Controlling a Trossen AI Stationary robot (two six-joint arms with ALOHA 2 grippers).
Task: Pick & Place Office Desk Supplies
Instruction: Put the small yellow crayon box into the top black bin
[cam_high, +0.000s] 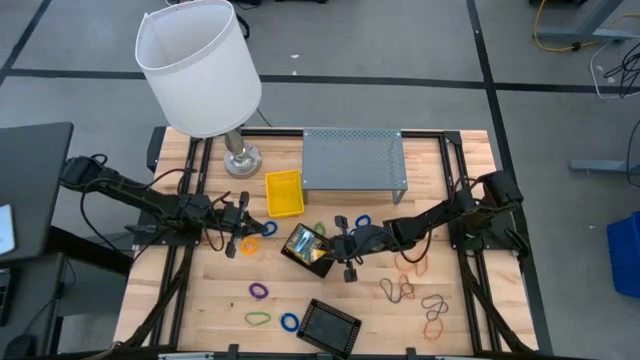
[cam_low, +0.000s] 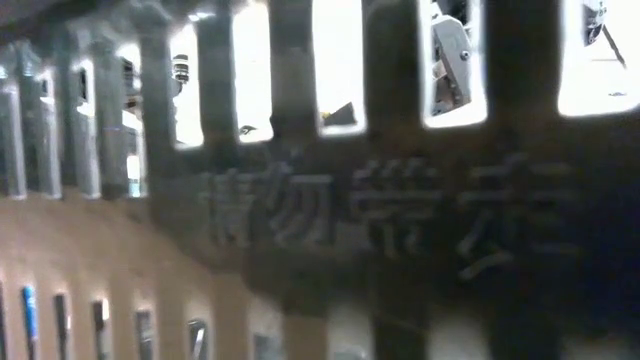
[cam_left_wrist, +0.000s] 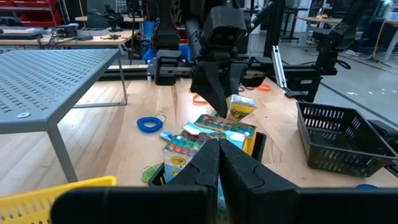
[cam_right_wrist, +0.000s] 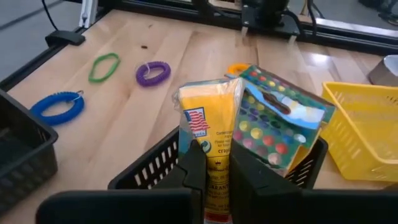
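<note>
The right end effector (cam_right_wrist: 214, 165) was seen pinched on a yellow crayon box (cam_right_wrist: 211, 124), held upright over a small black basket (cam_high: 305, 250) near the middle of the bench (cam_high: 200, 310). A second, colourful box (cam_right_wrist: 280, 121) was leaned inside that basket, just beside the held one. The left end effector (cam_left_wrist: 217, 158) was pressed together, empty, just beside the basket. Coiled bands, blue (cam_right_wrist: 57, 107), green (cam_right_wrist: 104, 66) and purple (cam_right_wrist: 153, 72), were scattered on the bench nearby. A yellow bin (cam_high: 284, 192) and another black basket (cam_high: 329, 325) were set apart.
</note>
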